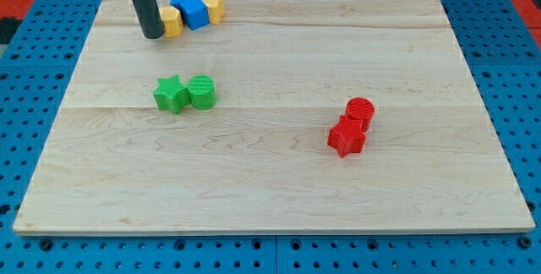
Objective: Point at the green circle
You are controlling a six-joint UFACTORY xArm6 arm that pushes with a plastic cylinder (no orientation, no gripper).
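Tip [153, 35] down on the wooden board [270, 181] at the far left, dark rod slanting up out of the top of the view. No gripper here to open or close, just the plain rod end.

Right against the tip's right side, a yellow block [172, 23], shape half hidden by the rod, hard to call. Touching that, two blue blocks [191, 10], angular, exact shapes unclear, and beyond them another yellow block [214, 7] at the far edge. All four packed together, running right and slightly farther away.

Green circle [202, 91], the target, sitting nearer the camera and a little right of the tip, well apart from it, in the left half of the board. Pressed against its left side, a green star [171, 95]. Pair touching, side by side.

Over on the right half, red circle [360, 111] with a red star [347, 137] touching it on the near-left side. Well apart from the green pair and from the tip.

Blue pegboard surface [51, 54] around the board on all sides.
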